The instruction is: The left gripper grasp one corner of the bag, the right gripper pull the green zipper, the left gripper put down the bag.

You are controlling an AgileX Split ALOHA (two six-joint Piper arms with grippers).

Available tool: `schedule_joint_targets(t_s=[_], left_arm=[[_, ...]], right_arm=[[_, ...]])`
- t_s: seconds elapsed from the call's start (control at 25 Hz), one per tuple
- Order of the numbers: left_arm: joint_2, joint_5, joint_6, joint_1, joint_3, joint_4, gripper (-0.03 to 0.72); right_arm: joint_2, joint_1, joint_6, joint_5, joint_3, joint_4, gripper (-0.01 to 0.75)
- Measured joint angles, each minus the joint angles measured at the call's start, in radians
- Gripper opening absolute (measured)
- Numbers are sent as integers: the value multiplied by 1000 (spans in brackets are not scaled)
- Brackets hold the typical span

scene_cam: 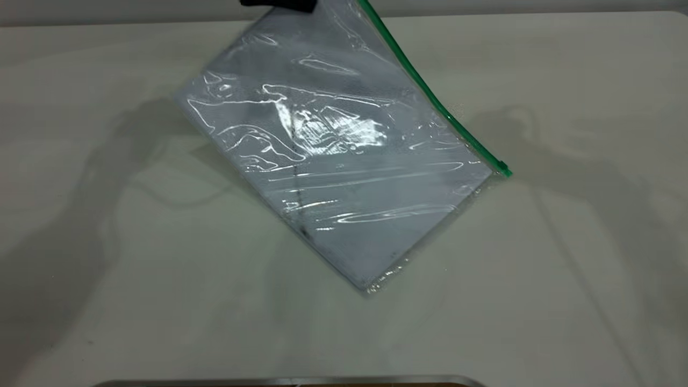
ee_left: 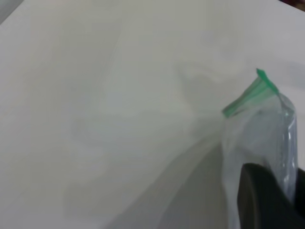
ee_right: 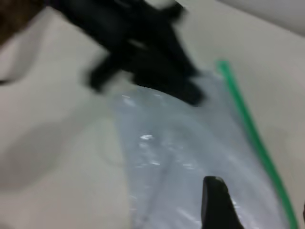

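- Left gripper [scene_cam: 279, 4] was clamped on the bag [scene_cam: 333, 161] top corner, holding it tilted off the table [scene_cam: 107, 269].
- Right gripper [ee_right: 217, 202] hovered near the zipper [scene_cam: 430, 91]; jaws part open.
- Grasp done; put-down apparently remained; unclear whether pull did too.

Bag [scene_cam: 344, 161] tilted across frame centre, upper corner at top edge, held there by left gripper [scene_cam: 279, 4]; lowest corner rests on table [scene_cam: 107, 269] below centre. Zipper [scene_cam: 430, 91] runs along bag's right edge, top centre down to centre right. Right gripper [ee_right: 217, 205] out of frame
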Motion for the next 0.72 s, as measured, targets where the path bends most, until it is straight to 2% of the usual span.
schedule_joint_targets(t_s=[0.08,0.2,0.28,0.36,0.48,0.64,0.72], left_arm=[[-2,-10,-63,3,0,-7,165],[-30,9,-155,25,0,5,306],[-73,40,-222,43,0,37,406],[-129,101,-289,61,0,64,468],[-242,201,-392,93,0,106,492],[-434,213,-518,119,0,211,477],[-541,213,-576,120,0,310,467]], right_arm=[[-101,0,103,62,0,-93,464],[-285,0,273,157,0,-243,452],[-403,0,361,215,0,-330,439],[-530,0,456,276,0,-448,427],[-689,0,623,348,0,-581,423],[-889,0,910,489,1,-798,422],[-983,0,1073,510,20,-944,422]])
